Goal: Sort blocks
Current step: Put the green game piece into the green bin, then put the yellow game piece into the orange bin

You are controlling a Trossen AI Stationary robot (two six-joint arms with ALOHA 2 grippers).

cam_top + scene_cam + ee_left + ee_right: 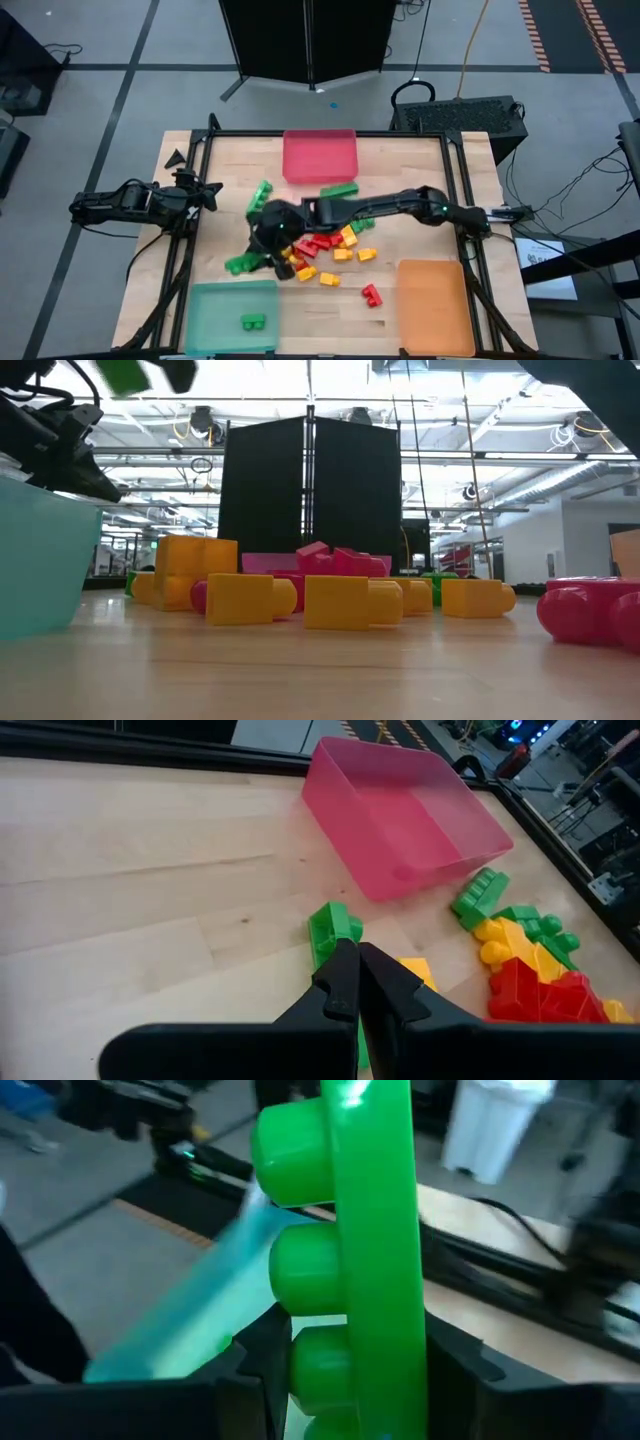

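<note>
Item: green block (370,1250), clamped between the right gripper (350,1390) fingers, which stand partly apart against its sides, above the table (230,170) near the pile of blocks (330,250). Handling advice: carry it level over the green tray (215,300), where one green block already lies, and release low so it does not bounce out. Left gripper (358,982): fingers pressed together, holding nothing, waiting at the table's left edge.
</note>
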